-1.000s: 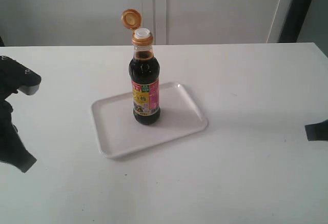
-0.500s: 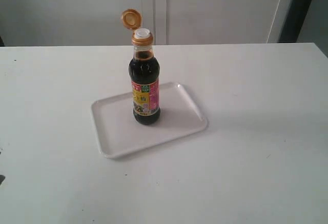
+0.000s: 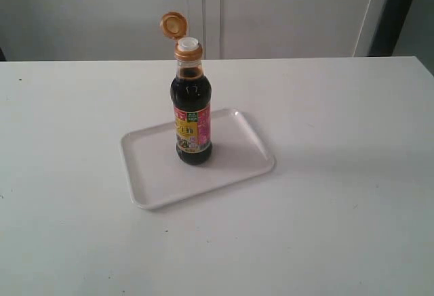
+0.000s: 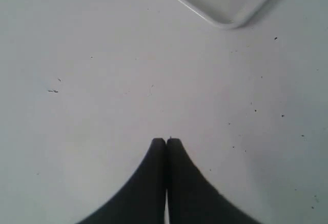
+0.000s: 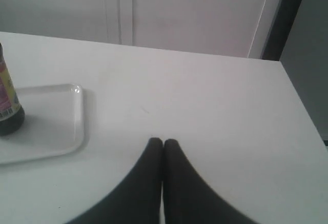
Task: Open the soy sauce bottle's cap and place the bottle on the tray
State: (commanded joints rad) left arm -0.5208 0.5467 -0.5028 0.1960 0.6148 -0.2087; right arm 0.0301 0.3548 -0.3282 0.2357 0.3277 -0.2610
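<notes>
Nearest, both hands are off the work: the left hand (image 4: 166, 141) and the right hand (image 5: 163, 141) each have their fingers pressed together, gripping nothing, over bare desk (image 3: 339, 228). Farther in, the tray (image 3: 156, 186) carries the soy sauce bottle (image 3: 192, 106) upright, its cap (image 3: 172, 24) flipped back. The remaining risk, as I judge it, is spillage: any knock to the desk or tray could topple the tall, uncapped bottle.

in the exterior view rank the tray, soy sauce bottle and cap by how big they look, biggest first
1. the tray, widest by far
2. the soy sauce bottle, taller than the tray looks deep, but much narrower
3. the cap, flipped open above the spout, clearly smallest
</notes>
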